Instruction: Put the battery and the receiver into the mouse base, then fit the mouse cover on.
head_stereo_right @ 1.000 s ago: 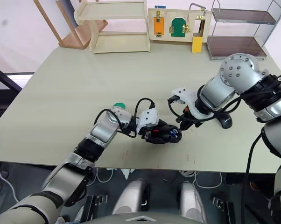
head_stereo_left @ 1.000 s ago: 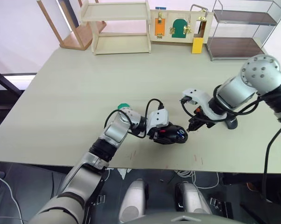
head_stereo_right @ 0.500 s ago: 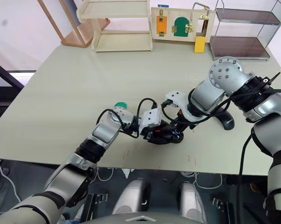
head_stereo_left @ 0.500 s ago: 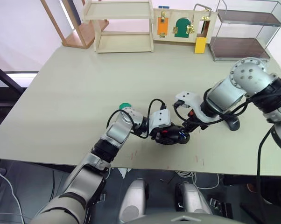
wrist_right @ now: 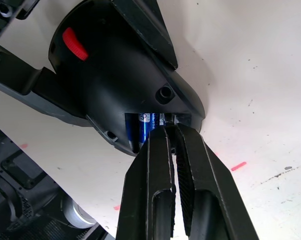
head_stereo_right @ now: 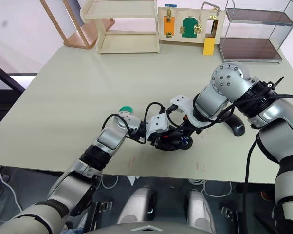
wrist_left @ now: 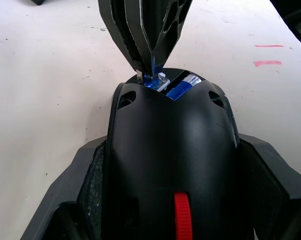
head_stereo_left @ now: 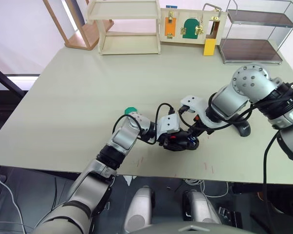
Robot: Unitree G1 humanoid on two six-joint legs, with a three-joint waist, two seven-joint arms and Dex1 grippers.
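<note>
Right gripper (wrist_right: 171,131) reaches down to the rear end of the mouse base (wrist_left: 170,150), its two black fingers (wrist_right: 155,165) drawn almost together with just a thin slit between them. Pinched at their tips is a small silvery-blue piece, the receiver (wrist_left: 155,80), which sits at the lip of the open compartment. Just beside the tips, inside that compartment, lies the battery (wrist_left: 183,86), blue with a silvery end, lengthwise in its slot. In the right wrist view the battery (wrist_right: 145,125) shows as a blue strip directly ahead of the fingertips, under the base's rear edge.

Opposite this gripper, the left gripper (head_stereo_left: 172,139) clamps the base from the other end, one black finger (wrist_left: 85,185) pressed against each flank of the shell, holding it on the table (head_stereo_left: 78,97). A red part (wrist_left: 182,215) of the base sits close to the left gripper's palm, well away from the right fingertips. From the head cameras the base (head_stereo_right: 175,141) lies near the table's front edge, between the two grippers.

Behind the right arm's wrist, well apart from the base, the cover (head_stereo_left: 243,129) rests on the table. A green thing lies on the table behind the left arm. Red marks (wrist_left: 267,63) dot the tabletop beside the right gripper.
</note>
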